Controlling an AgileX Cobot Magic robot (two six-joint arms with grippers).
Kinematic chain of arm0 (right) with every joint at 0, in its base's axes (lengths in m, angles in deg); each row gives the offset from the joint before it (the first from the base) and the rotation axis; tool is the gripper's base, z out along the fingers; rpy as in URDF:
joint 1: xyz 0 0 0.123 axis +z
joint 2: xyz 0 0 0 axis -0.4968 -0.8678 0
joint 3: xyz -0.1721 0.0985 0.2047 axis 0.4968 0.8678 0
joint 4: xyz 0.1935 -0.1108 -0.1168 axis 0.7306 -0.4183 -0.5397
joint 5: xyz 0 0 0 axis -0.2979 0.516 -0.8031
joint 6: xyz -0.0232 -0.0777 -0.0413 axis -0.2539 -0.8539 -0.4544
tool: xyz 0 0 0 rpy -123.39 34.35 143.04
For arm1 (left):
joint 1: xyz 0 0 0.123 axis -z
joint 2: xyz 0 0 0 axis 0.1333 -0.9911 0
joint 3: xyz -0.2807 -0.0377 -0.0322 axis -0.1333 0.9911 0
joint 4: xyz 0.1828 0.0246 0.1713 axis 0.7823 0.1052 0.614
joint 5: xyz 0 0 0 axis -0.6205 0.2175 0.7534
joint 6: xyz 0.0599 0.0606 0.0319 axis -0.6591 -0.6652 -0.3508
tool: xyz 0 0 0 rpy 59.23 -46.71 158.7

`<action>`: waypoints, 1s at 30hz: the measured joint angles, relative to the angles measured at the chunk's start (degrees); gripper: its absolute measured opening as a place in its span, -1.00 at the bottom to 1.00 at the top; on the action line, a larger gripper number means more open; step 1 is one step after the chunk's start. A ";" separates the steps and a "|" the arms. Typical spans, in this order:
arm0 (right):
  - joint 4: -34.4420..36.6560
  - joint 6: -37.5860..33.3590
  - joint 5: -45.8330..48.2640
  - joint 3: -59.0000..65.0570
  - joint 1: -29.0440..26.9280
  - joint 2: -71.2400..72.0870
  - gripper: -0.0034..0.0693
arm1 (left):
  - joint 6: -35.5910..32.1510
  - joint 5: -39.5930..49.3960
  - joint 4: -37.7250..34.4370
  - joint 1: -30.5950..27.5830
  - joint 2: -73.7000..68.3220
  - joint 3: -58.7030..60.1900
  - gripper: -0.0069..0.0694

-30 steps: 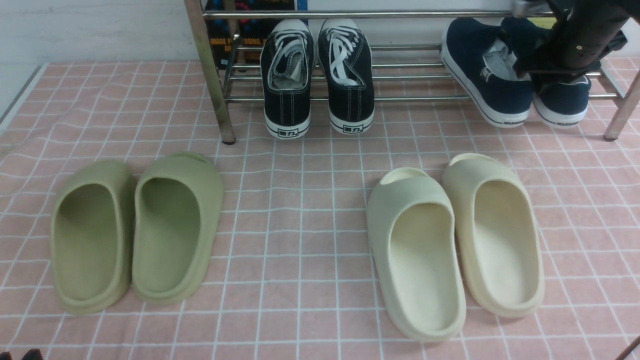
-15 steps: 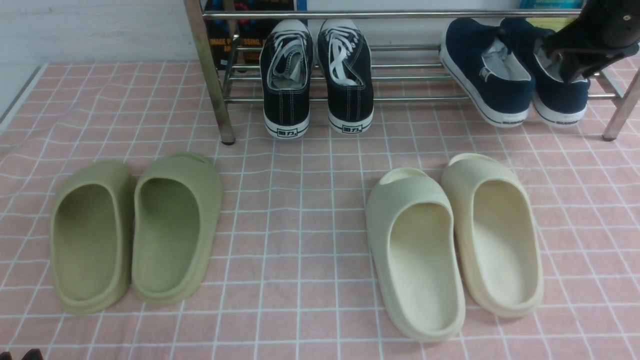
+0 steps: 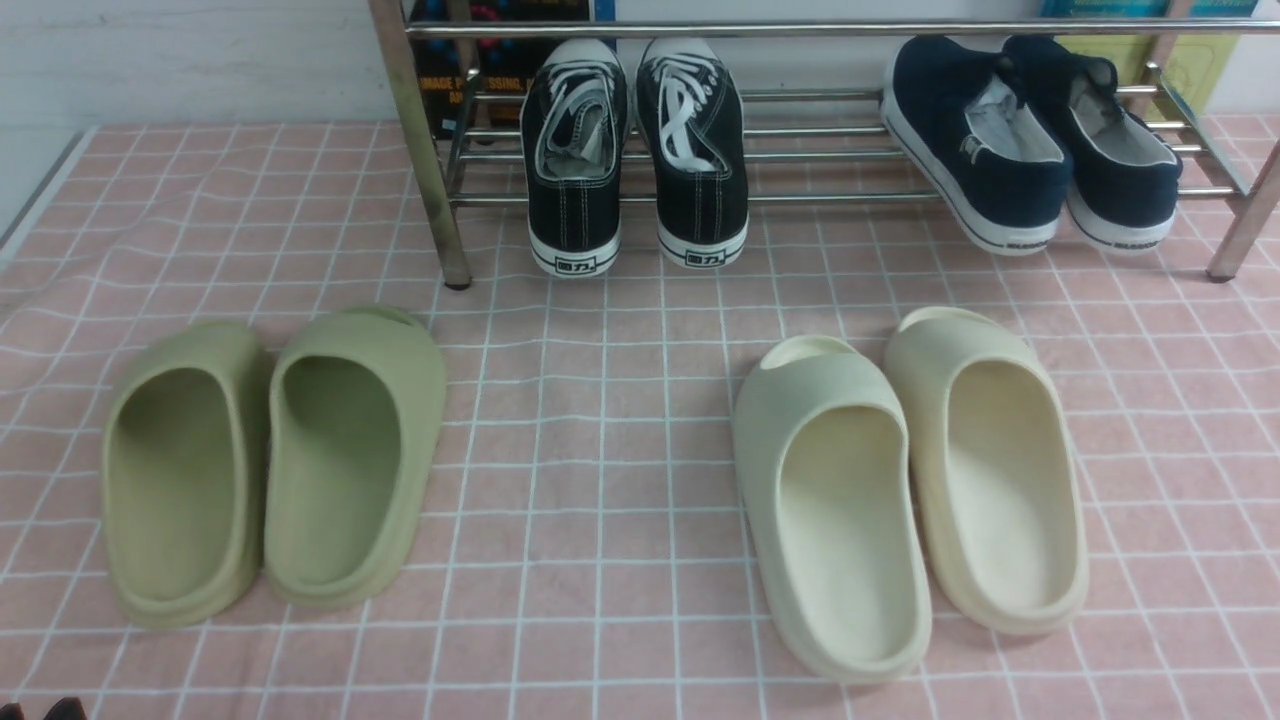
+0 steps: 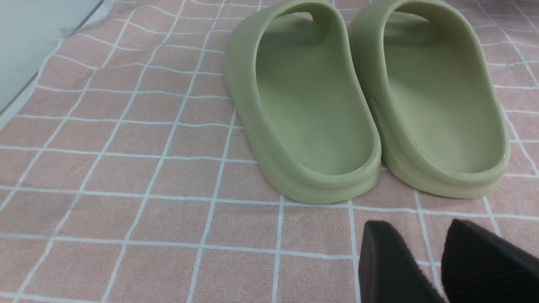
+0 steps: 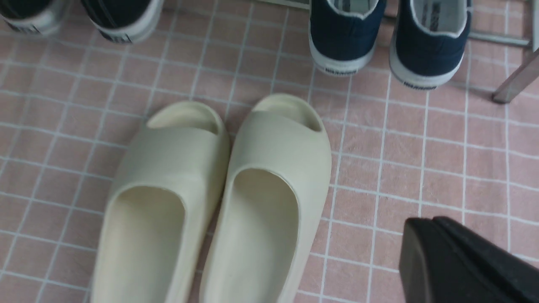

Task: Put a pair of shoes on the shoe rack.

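Pink checked cloth (image 3: 620, 400) covers the floor, pale wall behind, and the shoe rack (image 3: 850, 197) runs across 12 o'clock. The pair of shoes (image 3: 1035, 150) sits on the lower bars at about 1 o'clock, near the rack's right leg. Toes point in and heels hang just past the front bar. The two are side by side and touching, and the left one is skewed a bit. The black lace-up sneakers (image 3: 575, 170) are on the same bars at 12, well apart from the pair. The green slides (image 3: 340, 460) are on the cloth at 8 o'clock and the cream slides (image 3: 830, 500) at 4 o'clock, both untouched. My right gripper (image 5: 433, 235) is out of the front view. Its wrist camera shows the jaws pressed together on nothing, hanging over the cloth beside the cream slides and looking toward the navy heels. My left gripper (image 4: 433, 235) hovers low by the green slides, with a thin gap between the jaws and nothing in it. My read is that placing is done and this is the release/retreat end of the task. The next move calls for little: park both arms clear. If tidiness matters, square the skewed shoe and push both heels further onto the bars.
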 joint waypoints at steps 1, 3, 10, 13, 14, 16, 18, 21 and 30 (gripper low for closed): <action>0.25 0.00 -1.85 3.41 0.00 4.62 -0.96 | 0.00 0.00 0.00 0.00 0.00 0.00 -0.19; 0.60 0.00 -3.77 7.99 0.00 11.11 -0.96 | 0.00 0.00 0.00 0.00 0.00 0.00 -0.19; 1.47 0.86 -5.12 17.66 0.00 27.19 -0.95 | 0.00 0.00 0.00 0.00 0.00 0.00 -0.19; 1.80 1.12 -5.46 19.88 0.00 31.33 -0.95 | 0.00 0.00 0.00 0.00 0.00 0.00 -0.19; 1.89 1.18 -5.51 20.24 0.00 32.02 -0.95 | 0.00 0.00 0.00 0.00 0.00 0.00 -0.19; 2.13 1.23 -5.45 20.52 0.00 32.60 -0.94 | 0.00 0.00 0.00 0.00 0.00 0.00 -0.19; 2.33 1.23 -5.45 20.58 0.00 32.72 -0.94 | 0.00 0.00 0.00 0.00 0.00 0.00 -0.19; 1.86 1.23 -5.11 20.63 0.00 32.77 -0.93 | 0.00 0.00 0.00 0.00 0.00 0.00 -0.19; 4.29 1.23 -7.10 20.65 0.00 32.77 -0.92 | 0.00 0.00 0.02 0.00 0.00 0.00 -0.19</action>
